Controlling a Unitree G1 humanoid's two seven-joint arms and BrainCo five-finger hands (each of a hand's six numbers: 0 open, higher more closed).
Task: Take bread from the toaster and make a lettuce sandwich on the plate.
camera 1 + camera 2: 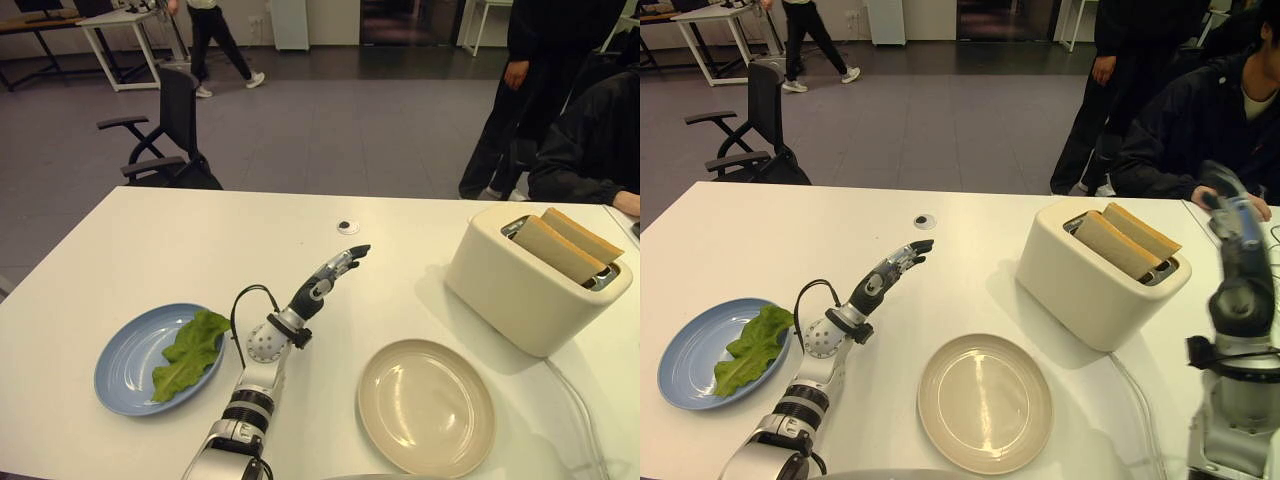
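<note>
Right eye view: right hand beside toaster w/ bread standing in its slots, fingers can't tell; left hand spread, empty, over bench. Yank slices crooked & you may drag toaster.

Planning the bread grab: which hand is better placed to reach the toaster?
Likely right. The right hand is raised beside the toaster, near the bread; the left hand sits mid-table, farther away.

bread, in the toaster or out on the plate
In: both bread slices stand in the toaster slots; the beige plate is bare.
</note>
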